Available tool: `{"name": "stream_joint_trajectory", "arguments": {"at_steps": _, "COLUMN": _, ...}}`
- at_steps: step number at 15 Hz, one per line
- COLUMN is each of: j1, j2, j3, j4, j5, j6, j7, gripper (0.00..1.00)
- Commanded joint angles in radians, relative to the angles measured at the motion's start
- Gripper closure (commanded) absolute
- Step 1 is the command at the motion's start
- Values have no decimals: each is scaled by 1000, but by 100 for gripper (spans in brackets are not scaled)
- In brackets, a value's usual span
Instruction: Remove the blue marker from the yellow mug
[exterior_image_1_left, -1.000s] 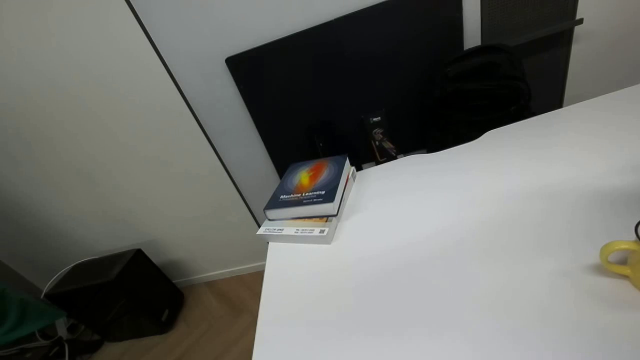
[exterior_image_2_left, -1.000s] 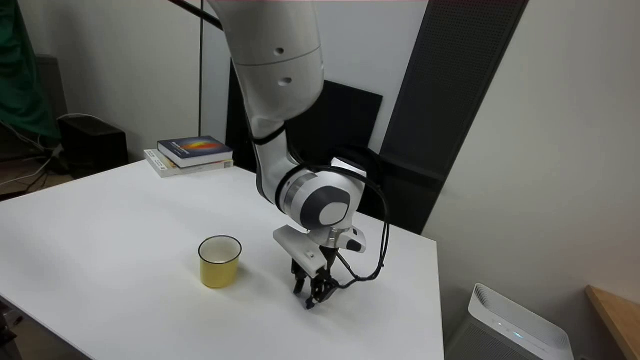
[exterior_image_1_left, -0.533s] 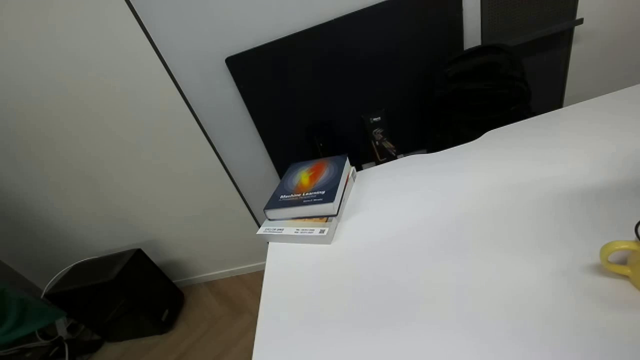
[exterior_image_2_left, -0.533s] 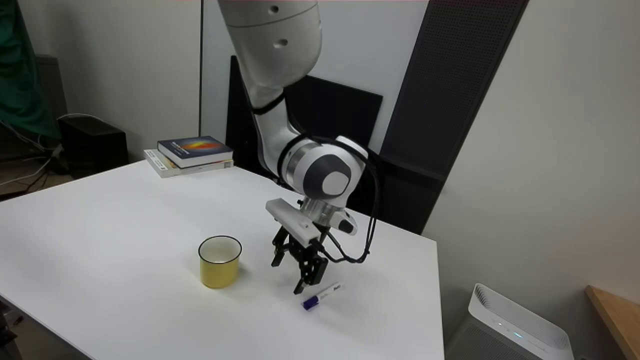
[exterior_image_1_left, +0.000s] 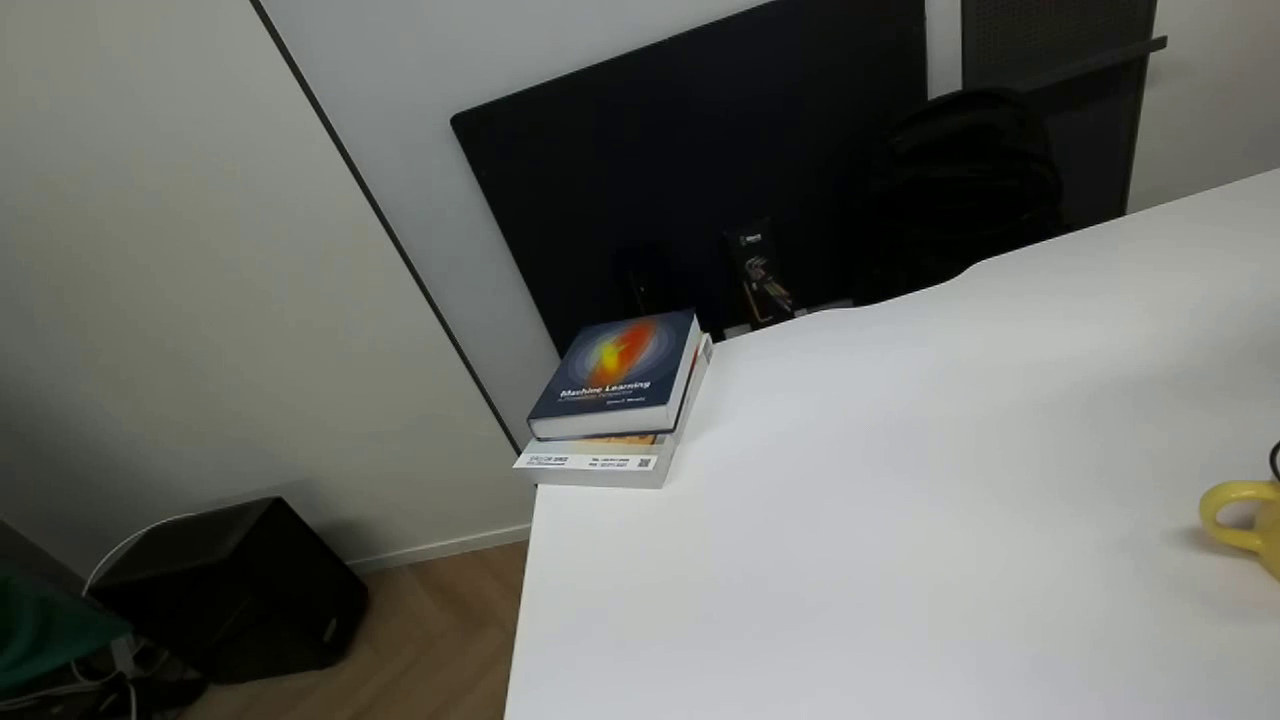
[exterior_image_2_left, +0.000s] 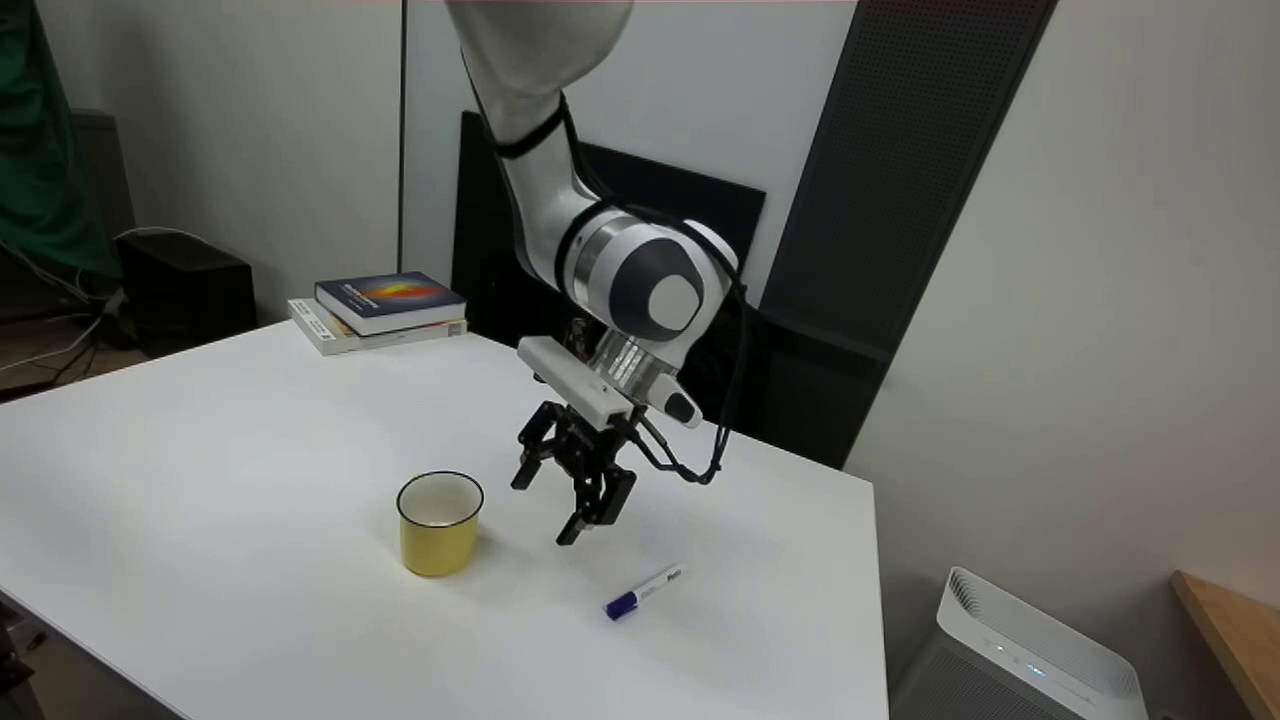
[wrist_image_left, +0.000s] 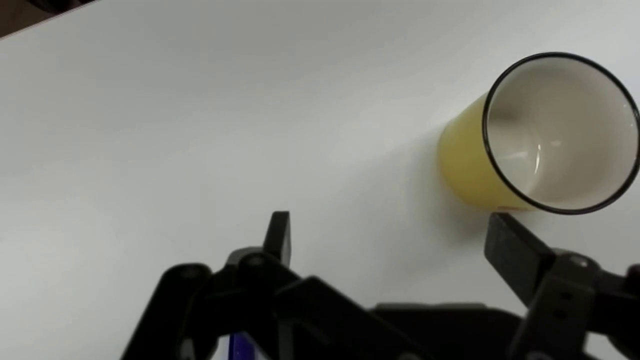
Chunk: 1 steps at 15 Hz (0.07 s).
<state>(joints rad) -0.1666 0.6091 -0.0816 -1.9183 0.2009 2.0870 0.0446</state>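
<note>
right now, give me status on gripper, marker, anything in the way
Gripper open, holding nothing. Blue marker out, lying on table. Yellow mug upright nearby, perhaps a bump risk.

Dim wall (exterior_image_2_left: 1110, 330), bright tabletop (exterior_image_2_left: 760, 640), soft shadow beside yellow mug (wrist_image_left: 532, 137), glints inside, dark claw (wrist_image_left: 389, 225) seemingly blurred

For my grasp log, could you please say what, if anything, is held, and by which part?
Nothing: the gripper is open, the marker on the table.
</note>
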Motion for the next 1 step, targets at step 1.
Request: {"name": "stream_joint_trajectory", "arguments": {"at_steps": 1, "j1": 0, "j2": 1, "j3": -1, "j4": -1, "j5": 0, "j6": -2, "j7": 0, "gripper": 0}}
